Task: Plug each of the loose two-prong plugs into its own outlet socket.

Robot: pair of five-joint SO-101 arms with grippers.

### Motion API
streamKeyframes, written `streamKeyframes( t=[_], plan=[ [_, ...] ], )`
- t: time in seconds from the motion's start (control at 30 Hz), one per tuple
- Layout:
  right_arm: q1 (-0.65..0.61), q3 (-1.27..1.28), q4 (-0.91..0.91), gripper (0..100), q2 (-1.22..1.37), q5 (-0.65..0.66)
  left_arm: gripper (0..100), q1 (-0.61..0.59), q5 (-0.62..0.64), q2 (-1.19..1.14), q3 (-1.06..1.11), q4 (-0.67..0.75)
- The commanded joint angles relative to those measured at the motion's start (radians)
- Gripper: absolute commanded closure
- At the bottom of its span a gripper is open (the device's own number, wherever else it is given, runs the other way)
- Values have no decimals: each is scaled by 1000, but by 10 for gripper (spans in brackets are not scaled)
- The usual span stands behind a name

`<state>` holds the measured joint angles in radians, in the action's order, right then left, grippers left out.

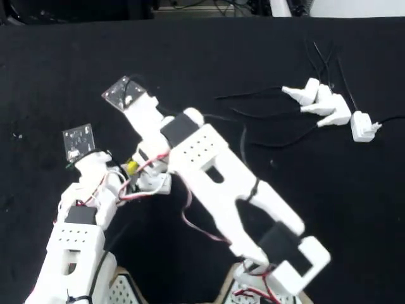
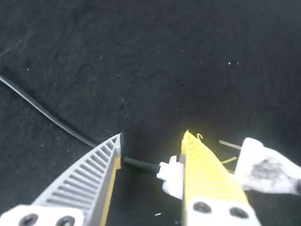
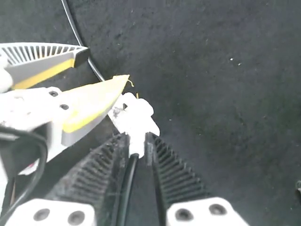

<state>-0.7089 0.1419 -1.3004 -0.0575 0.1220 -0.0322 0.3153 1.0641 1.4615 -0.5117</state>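
Observation:
My right gripper [image 3: 136, 137] is shut on a white two-prong plug [image 3: 134, 117], whose black cable runs back between the black fingers. That plug [image 2: 263, 167] lies just beyond the left gripper's yellow finger [image 2: 202, 174], its thin prongs pointing past the fingertip. My left gripper [image 2: 151, 139] is open. A second white plug piece [image 2: 168, 176] on a black cable [image 2: 47, 113] lies between its grey and yellow fingers, close to the yellow one. In the high view both arms meet left of centre, the right arm [image 1: 209, 164] crossing over toward the left arm [image 1: 79, 215].
On the black table [image 1: 209, 57], a cluster of white plugs and sockets [image 1: 319, 101] lies at the back right. Beside it is a white adapter block [image 1: 362, 125], and thin black cables [image 1: 278, 136] trail toward the middle.

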Motion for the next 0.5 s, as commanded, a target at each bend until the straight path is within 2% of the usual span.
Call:
streamKeyframes(
  t=[0.0,0.13,0.47],
  plan=[
    [-15,2,31,988,-87,-6,790,35,40,-3,-67,18],
    [-15,-1,31,988,-94,-6,790,101,38,-3,-61,18],
    [-11,1,28,988,-94,-3,790,99,38,-3,-61,18]
  ],
)
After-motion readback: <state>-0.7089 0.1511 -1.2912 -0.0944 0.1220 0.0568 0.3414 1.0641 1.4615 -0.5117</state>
